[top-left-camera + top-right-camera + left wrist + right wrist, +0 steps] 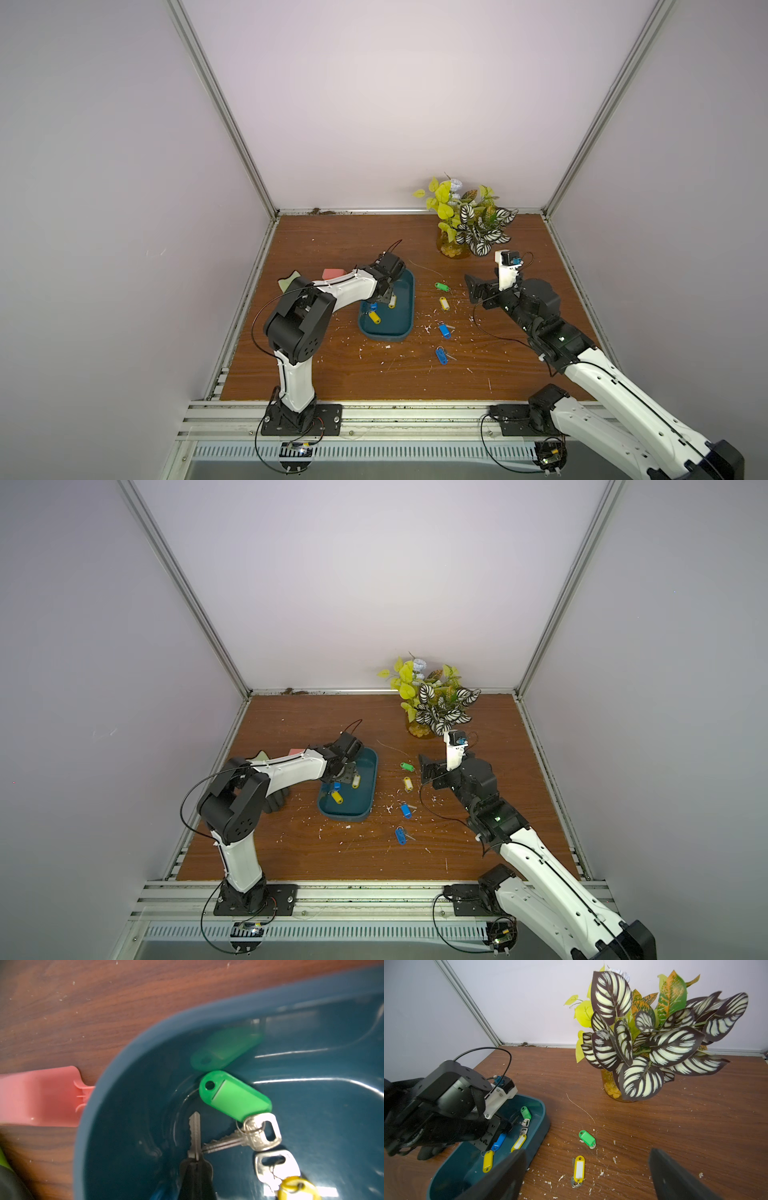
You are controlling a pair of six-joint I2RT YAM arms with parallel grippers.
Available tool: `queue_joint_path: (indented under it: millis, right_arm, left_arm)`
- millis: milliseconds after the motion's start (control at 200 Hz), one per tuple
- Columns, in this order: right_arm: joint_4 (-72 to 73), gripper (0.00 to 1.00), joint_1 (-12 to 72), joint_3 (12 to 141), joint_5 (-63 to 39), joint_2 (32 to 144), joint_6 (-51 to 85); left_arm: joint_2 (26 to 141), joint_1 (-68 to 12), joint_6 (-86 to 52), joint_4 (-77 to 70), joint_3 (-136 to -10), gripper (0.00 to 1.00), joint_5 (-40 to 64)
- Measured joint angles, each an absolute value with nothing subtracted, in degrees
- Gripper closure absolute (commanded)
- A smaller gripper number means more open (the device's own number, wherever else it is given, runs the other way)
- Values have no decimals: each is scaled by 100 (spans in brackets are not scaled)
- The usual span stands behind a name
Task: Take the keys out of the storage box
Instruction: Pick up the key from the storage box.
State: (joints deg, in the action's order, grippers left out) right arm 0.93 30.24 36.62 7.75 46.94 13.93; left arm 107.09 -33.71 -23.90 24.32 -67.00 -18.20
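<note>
The dark teal storage box lies left of the table's middle. My left gripper reaches down into it, shut on the head of a silver key. Close by in the box lie a green-tagged key, two yellow-tagged ones and a blue tag partly under the gripper. Right of the box, several keys lie on the table: green, yellow and two blue. My right gripper hovers open above them, holding nothing.
A pink scoop lies against the box's outer wall, with a pale green object beside it behind the left arm. A potted plant stands at the back right. White crumbs litter the wood. Enclosure walls ring the table.
</note>
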Motion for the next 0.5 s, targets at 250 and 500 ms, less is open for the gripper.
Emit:
queue_joint_path:
  millis: [250,500]
  right_arm:
    - [58,1,3011,3662,1015,4591,1391]
    - [56,1,2971,3592,1520,4252,1402]
  left_arm:
    - [10110,-3498,-2327,2443,-6702,100,-1837]
    - [9059,-3876,-2060,2226,-6792,100,-1785]
